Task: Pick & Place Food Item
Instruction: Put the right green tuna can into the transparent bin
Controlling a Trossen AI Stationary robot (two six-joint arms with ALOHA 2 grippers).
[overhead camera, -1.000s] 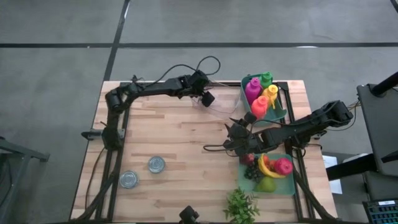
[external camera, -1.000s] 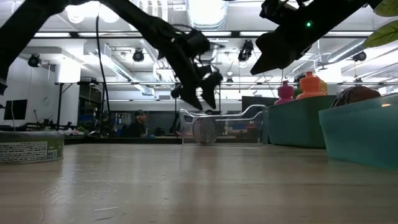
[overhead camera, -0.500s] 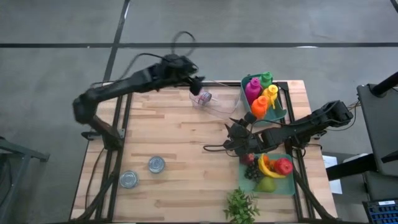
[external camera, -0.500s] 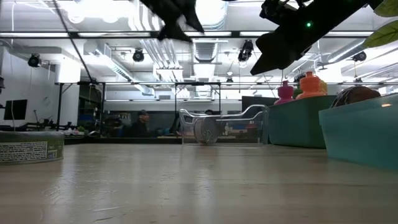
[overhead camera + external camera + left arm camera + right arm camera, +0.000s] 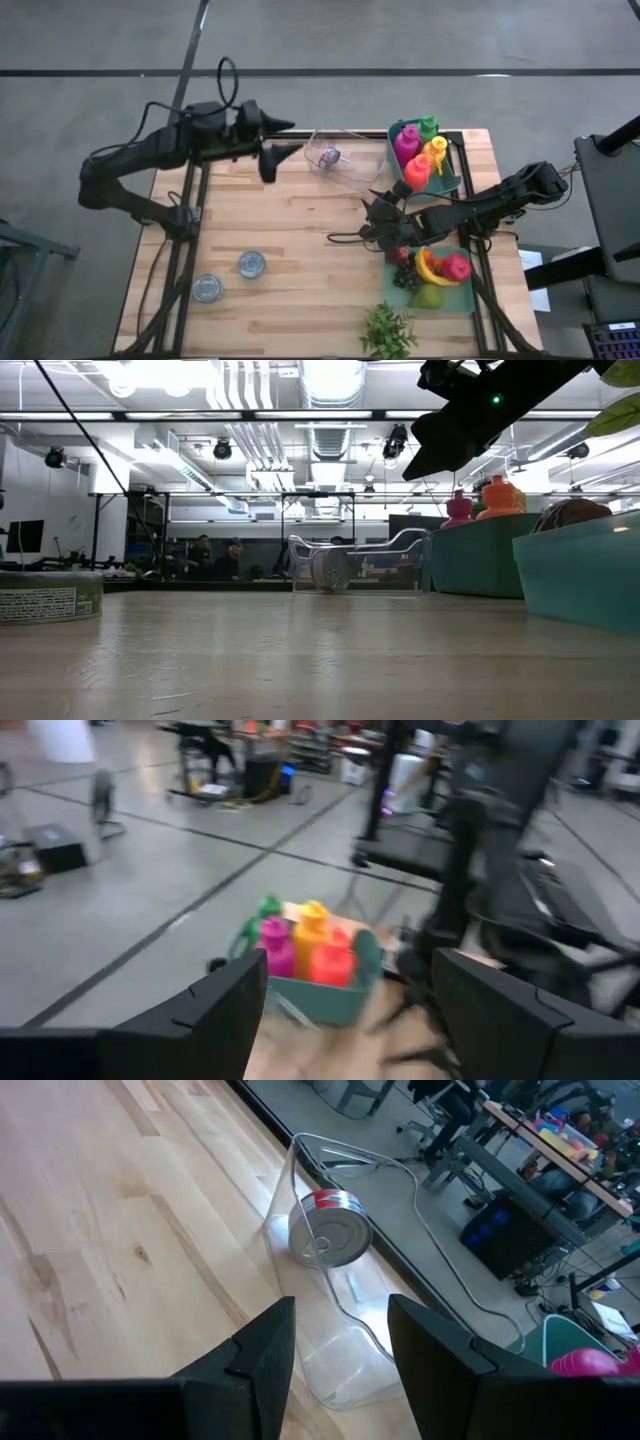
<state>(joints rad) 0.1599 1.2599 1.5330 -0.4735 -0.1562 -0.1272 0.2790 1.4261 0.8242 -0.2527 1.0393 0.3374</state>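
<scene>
Since a second ago the left arm has swung up and back from the clear plastic bin at the table's far edge, and its left gripper now hangs over the far left part of the table, pointing right toward the bin. Its two dark fingers stand well apart with nothing between them. It has left the low view entirely.

The small silver tin can with a red band lies on its side inside the clear bin, at the bin's left end, its round lid with pull tab facing the table's middle. In the low view the can shows as a grey disc resting on the bin's floor.

The right arm has not moved. The right gripper hovers above the table's middle right, just left of the near teal tray, and its fingers are partly apart and empty, pointing toward the bin.

The near teal tray holds toy fruit: a banana, red pieces, dark grapes and a green piece. Far right, a second teal tray holds pink, orange, yellow and green bottles. Two more tin cans stand upright at the near left, and a green leafy sprig lies at the near edge.
</scene>
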